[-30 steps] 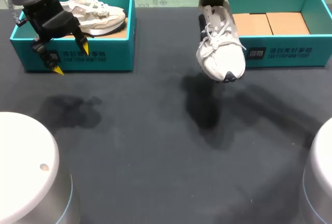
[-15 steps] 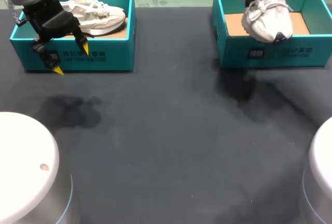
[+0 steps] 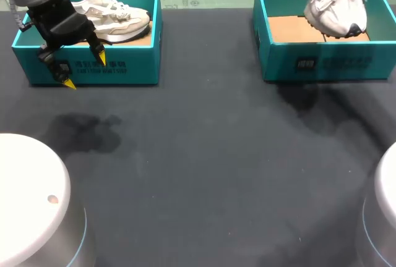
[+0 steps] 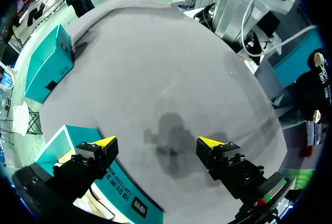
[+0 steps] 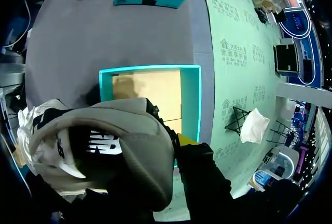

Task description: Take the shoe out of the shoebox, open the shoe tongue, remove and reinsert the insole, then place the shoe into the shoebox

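Dark grey desk, two teal shoeboxes along its far edge, one at each far corner.

Item 1, white shoe [image 3: 334, 7]: it hangs heel up and toe down over the right shoebox [image 3: 322, 63] at the far right corner. The toe is inside the line of the walls. I cannot tell whether it touches the floor of the box. The right wrist view shows the heel collar of the shoe [image 5: 98, 146] against my right gripper [image 5: 174, 143]. One yellow tip is outside the collar and the other is hidden, presumably inside. Since the shoe hangs free of any support, I judge that gripper clamped on the collar.

Handling, as judgement: light; the upper and laces are soft and will sag, while the sole is stiffer. The padded collar is the sound place to hold, being firm enough not to fold. Loose laces may catch on a box wall.

Item 2, right shoebox, wrist view [image 5: 192, 105]: lidless, with a bare brown cardboard floor [image 3: 297, 29] and nothing lying on it.

Item 3, left shoebox [image 3: 93, 69], far left corner: holds a second white shoe [image 3: 111, 13] lying on its side.

Item 4, left gripper [image 3: 85, 72]: it hangs over that box's near wall with fingers well apart and nothing between them, which the left wrist view of the left gripper [image 4: 156, 142] confirms.
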Robot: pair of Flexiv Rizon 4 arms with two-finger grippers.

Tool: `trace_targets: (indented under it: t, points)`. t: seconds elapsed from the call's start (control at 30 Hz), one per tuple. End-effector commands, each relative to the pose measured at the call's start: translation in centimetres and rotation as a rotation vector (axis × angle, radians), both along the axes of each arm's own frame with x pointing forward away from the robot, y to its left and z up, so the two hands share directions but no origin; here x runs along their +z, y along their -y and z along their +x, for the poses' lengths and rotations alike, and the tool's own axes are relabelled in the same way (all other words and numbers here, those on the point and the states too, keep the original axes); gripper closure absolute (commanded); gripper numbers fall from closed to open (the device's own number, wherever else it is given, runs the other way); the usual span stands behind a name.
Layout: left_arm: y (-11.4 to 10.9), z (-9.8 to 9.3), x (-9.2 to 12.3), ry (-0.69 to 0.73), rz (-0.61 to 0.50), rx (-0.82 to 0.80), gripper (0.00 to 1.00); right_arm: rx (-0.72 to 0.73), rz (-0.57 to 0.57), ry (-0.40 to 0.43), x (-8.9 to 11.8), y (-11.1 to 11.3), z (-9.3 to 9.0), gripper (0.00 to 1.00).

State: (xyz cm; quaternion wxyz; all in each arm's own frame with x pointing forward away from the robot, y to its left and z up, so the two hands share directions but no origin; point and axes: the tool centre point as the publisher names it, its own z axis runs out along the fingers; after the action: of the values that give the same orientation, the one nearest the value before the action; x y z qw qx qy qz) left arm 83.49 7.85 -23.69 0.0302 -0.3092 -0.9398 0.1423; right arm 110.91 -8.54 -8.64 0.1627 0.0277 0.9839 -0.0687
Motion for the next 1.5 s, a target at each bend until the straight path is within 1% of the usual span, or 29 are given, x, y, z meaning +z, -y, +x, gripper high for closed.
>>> trace_targets:
  t: [0.03,0.1,0.23,0.37,0.47,0.57,0.67,0.73,0.77,0.8,0.87,0.9,0.97,1.07,1.13,1.23,1.27,1.3,1.5]
  points:
    - [0.0,0.0,0.0,0.001,0.003,0.000,0.00,-0.002,0.016,0.021,0.0,1.7,2.1,1.00]
    - [0.0,0.0,0.0,0.001,0.003,0.000,0.00,0.004,0.034,0.034,0.0,3.0,3.9,1.00]
    - [0.0,0.0,0.0,0.001,0.003,0.000,0.00,0.028,0.007,0.034,-0.3,5.6,7.9,1.00]
    - [0.0,0.0,0.0,0.001,0.003,0.000,0.00,0.030,0.002,0.043,-0.2,7.9,11.2,1.00]
    - [0.0,0.0,0.0,0.001,0.003,0.000,0.00,0.040,0.015,0.044,-0.3,8.9,12.8,1.00]
    - [0.0,0.0,0.0,0.001,0.003,0.000,0.00,0.011,0.015,0.034,-0.5,9.5,13.4,1.00]
    - [0.0,0.0,0.0,0.001,0.003,0.000,0.00,-0.081,0.027,0.029,-1.3,10.3,13.1,1.00]
    - [0.0,0.0,0.0,0.001,0.003,0.000,0.00,-0.167,0.048,0.037,-1.7,11.0,12.5,1.00]
    - [0.0,0.0,0.0,0.001,0.003,0.000,0.00,-0.214,0.037,0.035,-2.0,11.3,12.1,1.00]
    - [0.0,0.0,0.0,0.001,0.003,0.000,0.00,-0.264,0.057,0.051,-2.1,11.7,11.7,1.00]
    - [0.0,0.0,0.0,0.001,0.003,0.000,0.00,-0.376,0.055,0.066,-2.3,12.5,10.7,1.00]
    - [0.0,0.0,0.0,0.001,0.003,0.000,0.00,-0.423,0.080,0.085,-2.4,12.9,10.2,1.00]
    - [0.0,0.0,0.0,0.001,0.003,0.000,0.00,-0.522,0.082,0.103,-2.7,13.7,9.1,1.00]
    - [0.0,0.0,0.0,0.001,0.003,0.000,0.00,-0.634,0.073,0.124,-3.2,14.4,7.5,1.00]
    - [0.0,0.0,0.0,0.001,0.003,0.000,0.00,-0.687,0.086,0.153,-3.5,14.7,6.4,1.00]
    - [0.0,0.0,0.0,0.001,0.003,0.000,0.00,-0.778,0.071,0.169,-4.0,15.2,4.8,1.00]
    - [0.0,0.0,0.0,0.001,0.003,0.000,0.00,-0.816,0.071,0.163,-4.2,15.3,4.2,1.00]
    - [0.0,0.0,0.0,0.001,0.003,0.000,0.00,-0.884,0.072,0.156,-4.4,15.5,3.6,1.00]
    - [0.0,0.0,0.0,0.001,0.003,0.000,0.00,-0.884,0.072,0.156,-4.4,15.5,3.6,1.00]
